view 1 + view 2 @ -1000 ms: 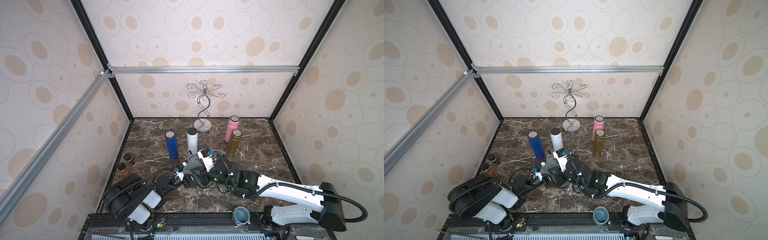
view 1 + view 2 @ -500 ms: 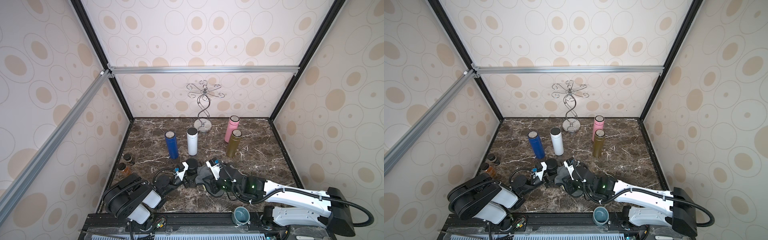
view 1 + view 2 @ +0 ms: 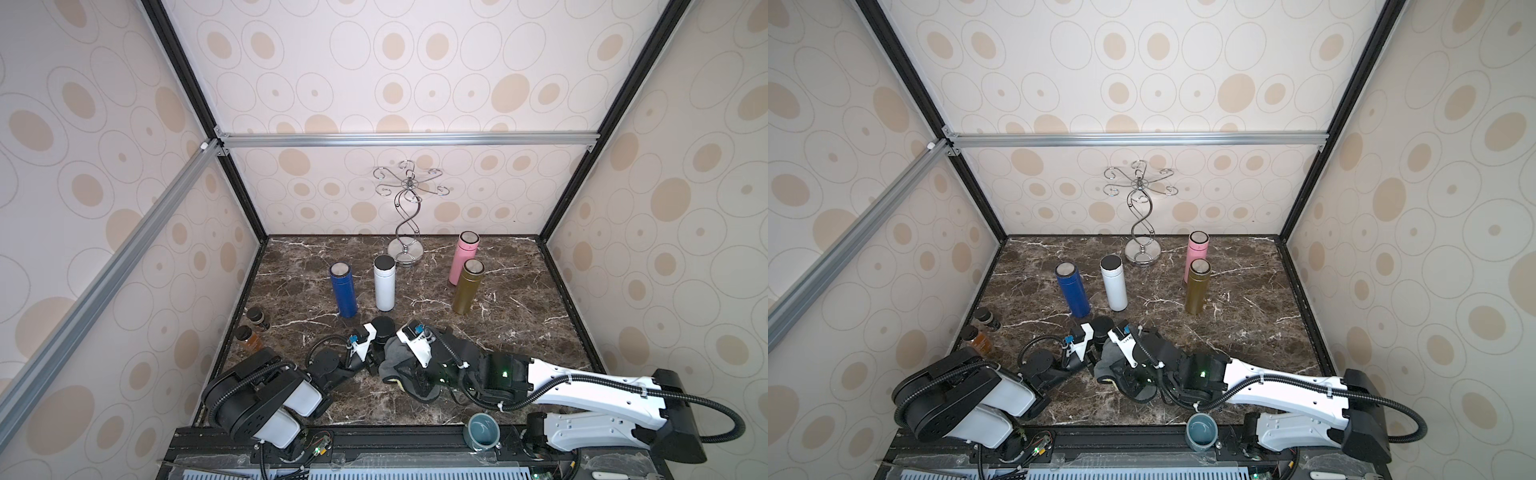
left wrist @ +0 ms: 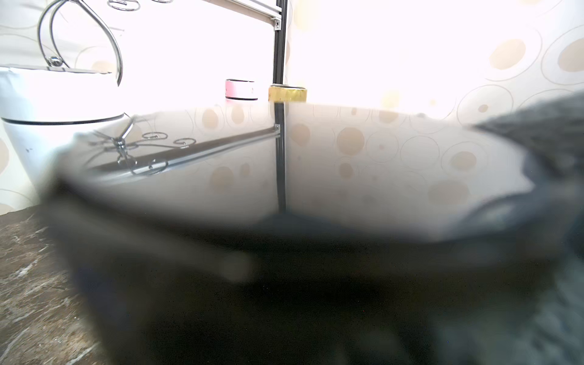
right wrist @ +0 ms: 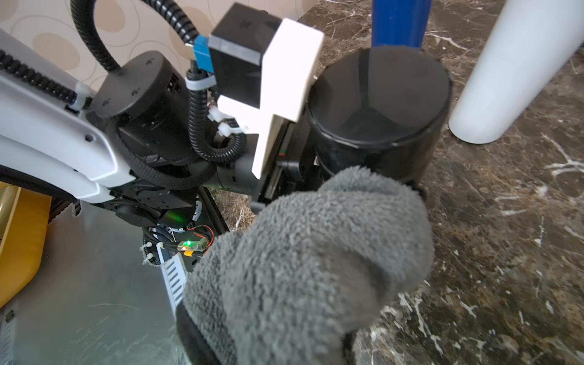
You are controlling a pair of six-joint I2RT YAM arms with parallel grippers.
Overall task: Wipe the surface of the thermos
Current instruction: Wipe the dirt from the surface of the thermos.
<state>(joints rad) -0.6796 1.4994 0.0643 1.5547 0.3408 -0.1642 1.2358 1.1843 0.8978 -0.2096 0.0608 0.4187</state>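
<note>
A black thermos stands upright near the table's front, its lid facing up. My left gripper is shut on its lower body from the left; the fingers are mostly hidden behind the wrist camera. The thermos's glossy lid fills the left wrist view. My right gripper is shut on a grey cloth, which hides its fingers. The cloth presses against the thermos's side, below the lid, on the right.
Blue, white, pink and gold thermoses stand behind. A metal hook stand is at the back. Two small jars sit by the left wall. A teal cup rests on the front frame.
My right arm has drawn back toward the front, taking the cloth from over the thermos's top down its side. The black lid now shows. The left arm has stayed put.
</note>
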